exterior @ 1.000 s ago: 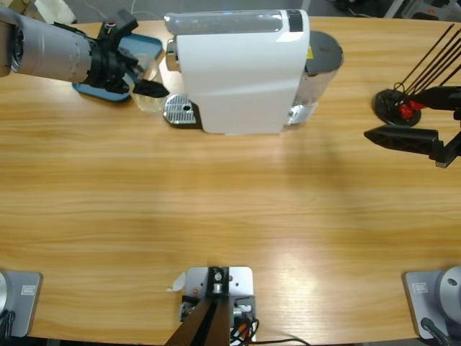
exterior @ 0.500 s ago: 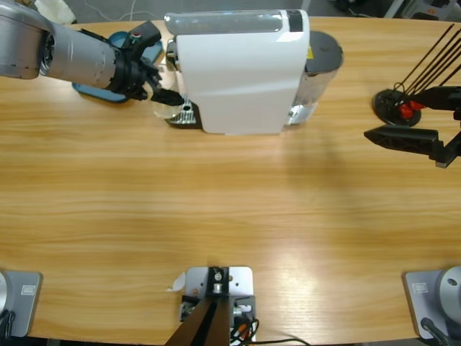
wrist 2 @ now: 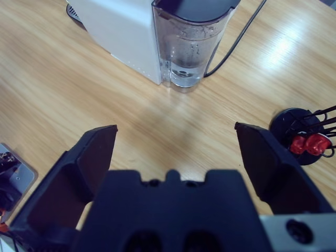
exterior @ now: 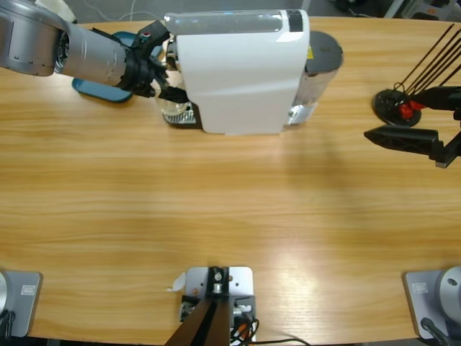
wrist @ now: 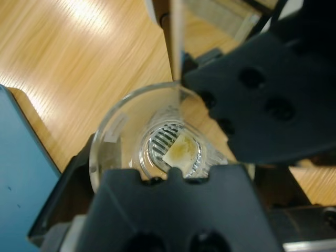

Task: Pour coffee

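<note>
Clear glass tumbler, a pale, yellow-stained patch at its bottom, sits gripped in the left gripper on the coffee machine's drip tray; right gripper jaws gape.

The long wooden tabletop has a light, straight grain and shows in each view. Soft light makes pale reflections on its surface near the bottom middle and at the right end. Beyond its far edge, a grey floor strip and some objects are visible.

Pale, yellow-stained square patch at tumbler btm
</note>
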